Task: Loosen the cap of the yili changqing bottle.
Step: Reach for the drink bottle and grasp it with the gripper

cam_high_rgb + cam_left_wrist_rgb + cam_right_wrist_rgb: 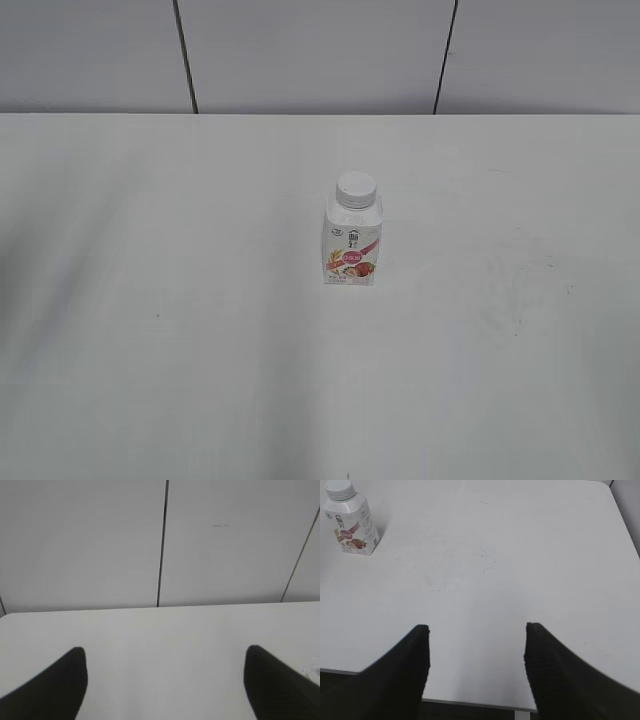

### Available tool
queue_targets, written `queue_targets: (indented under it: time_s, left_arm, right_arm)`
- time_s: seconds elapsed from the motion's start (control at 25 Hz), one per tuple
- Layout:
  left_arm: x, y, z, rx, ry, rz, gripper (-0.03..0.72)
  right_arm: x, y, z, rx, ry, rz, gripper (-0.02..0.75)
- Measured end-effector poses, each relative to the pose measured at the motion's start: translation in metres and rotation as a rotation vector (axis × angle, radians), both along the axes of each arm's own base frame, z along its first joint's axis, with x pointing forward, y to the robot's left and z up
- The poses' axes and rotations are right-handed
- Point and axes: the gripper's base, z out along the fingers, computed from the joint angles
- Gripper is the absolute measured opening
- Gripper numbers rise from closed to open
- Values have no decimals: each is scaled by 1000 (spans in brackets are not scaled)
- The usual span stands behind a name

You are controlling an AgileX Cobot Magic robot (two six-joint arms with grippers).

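Exterior view shows the yili changqing bottle [353, 245] standing upright a little right of the middle of the white bench [150, 350], its long axis vertical and the cap [356, 189] seated on top; no arm shows in this view, so both are well apart from it. From the right wrist view the bottle [351, 527] sits far ahead and to the left of the right gripper [476, 650], near the top left corner of the picture, with its cap [339, 489] partly cut off by the edge. The right fingers [402, 675] are spread wide, released, with nothing between them and only bare bench below. In the left wrist view the left gripper [165, 672] is likewise spread wide and empty, its fingers [55, 685] framing bench and the far wall [100, 545]; only a sliver of the bottle appears there, at the right edge. Which arm is nearer I cannot tell for sure, but only the right one has more than a sliver of the bottle in sight, so reaching it would mean travelling forward and left.
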Motion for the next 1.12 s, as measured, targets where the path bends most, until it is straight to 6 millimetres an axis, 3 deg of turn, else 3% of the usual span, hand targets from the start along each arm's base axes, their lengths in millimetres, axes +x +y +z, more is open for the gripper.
queue_targets:
  time_s: [0.16, 0.44, 0.68, 0.84, 1.12]
  left_arm:
    - [55, -10, -29, 4, 89, -15, 583]
    - [116, -38, -77, 4, 70, -76, 583]
    - [145, -64, -122, 20, 52, -200, 583]
    - [151, -81, -141, -40, 8, -408, 583]
    - [166, -66, -171, -15, -77, -846, 583]
  right_arm:
    - [0, 0, 0, 0, 0, 0, 480]
    - [0, 0, 0, -1, 0, -1, 480]
    - [0, 0, 0, -1, 0, -1, 480]
    - [0, 0, 0, -1, 0, -1, 480]
    - [0, 0, 0, -1, 0, -1, 480]
